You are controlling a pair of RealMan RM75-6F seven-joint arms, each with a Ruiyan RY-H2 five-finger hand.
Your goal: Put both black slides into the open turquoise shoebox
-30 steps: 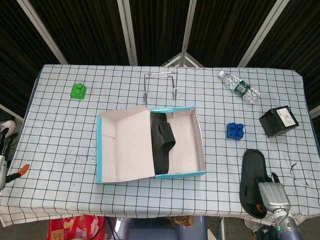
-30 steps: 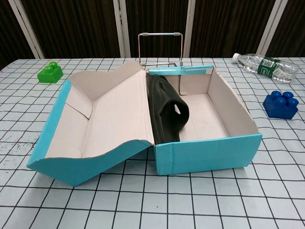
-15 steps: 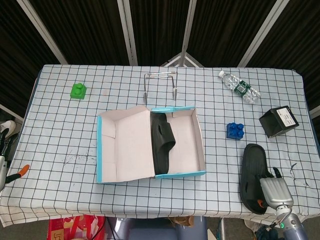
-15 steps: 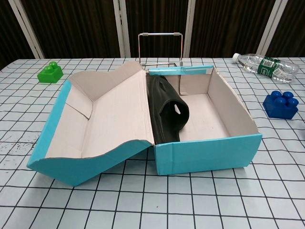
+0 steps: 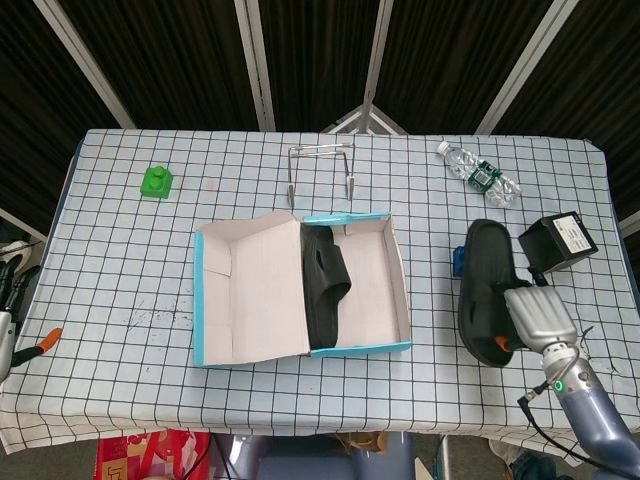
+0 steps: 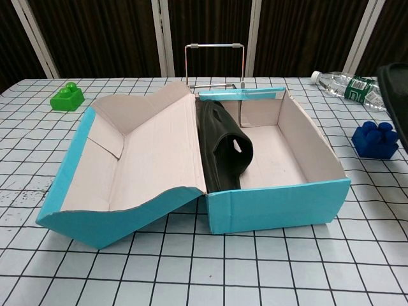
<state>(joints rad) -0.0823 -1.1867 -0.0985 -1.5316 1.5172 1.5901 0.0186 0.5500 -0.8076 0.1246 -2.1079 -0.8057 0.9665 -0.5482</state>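
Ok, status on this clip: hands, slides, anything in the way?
Right hand holds second black slide, lifted right of turquoise shoebox. First slide on edge inside. Left hand barely in frame, state unclear. Blue block under the carried slide.

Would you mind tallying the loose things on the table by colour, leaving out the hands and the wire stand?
Black: 3, slide in the shoebox, slide held by the right hand, black box
Turquoise: 1, shoebox
Green: 1, block
Blue: 1, block
Clear: 1, bottle
Total: 7

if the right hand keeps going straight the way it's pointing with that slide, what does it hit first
Probably the small blue toy brick: the right hand points up-left, and the black rubber slide it holds already overlaps that brick in the head view. Height is unclear, so it may pass above.
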